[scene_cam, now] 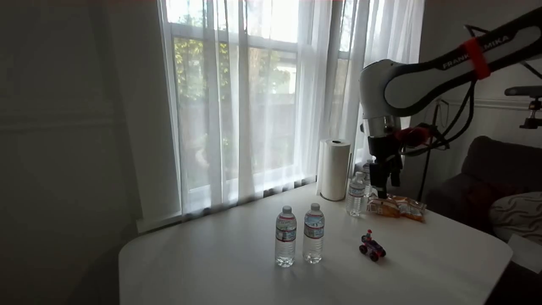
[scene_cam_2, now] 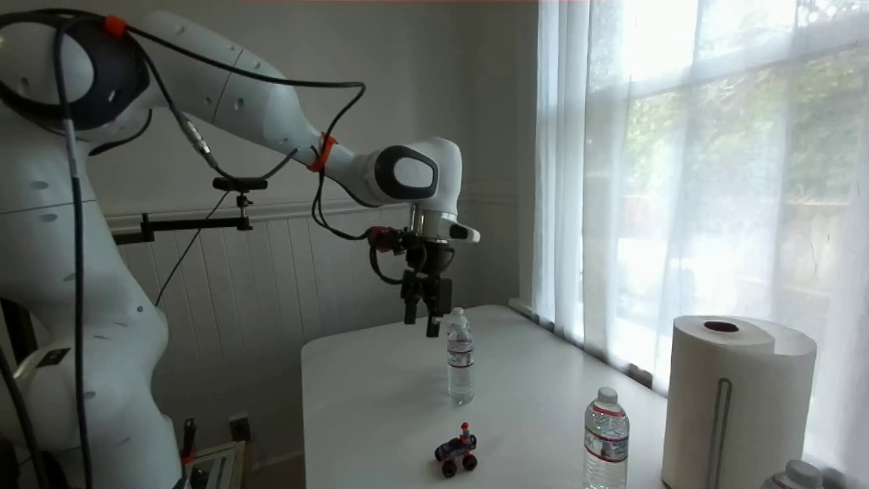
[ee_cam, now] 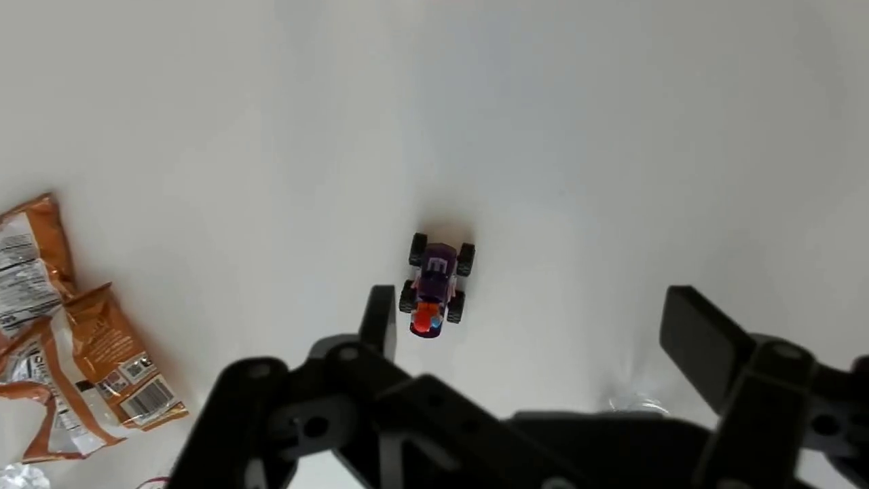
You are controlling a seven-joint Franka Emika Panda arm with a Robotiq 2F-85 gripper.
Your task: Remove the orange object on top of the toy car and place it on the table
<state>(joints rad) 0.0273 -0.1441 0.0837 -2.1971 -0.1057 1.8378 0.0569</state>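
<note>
That black gripper (ee_cam: 536, 324) hangs nose-down over the table (scene_cam_2: 366, 380), its fingers spread wide around nothing, presumably so they can straddle something small. The orange object (ee_cam: 423, 319) perches on one end of the toy car (ee_cam: 436, 272), which stands upright, apart from the crinkly bags (ee_cam: 115, 367) and the water bottles (scene_cam: 313, 235), so the fingers should find room. In the wrist view, car and piece lie nearer one finger, so I'd centre first. Whether the piece is pegged in, I can't make out.
</note>
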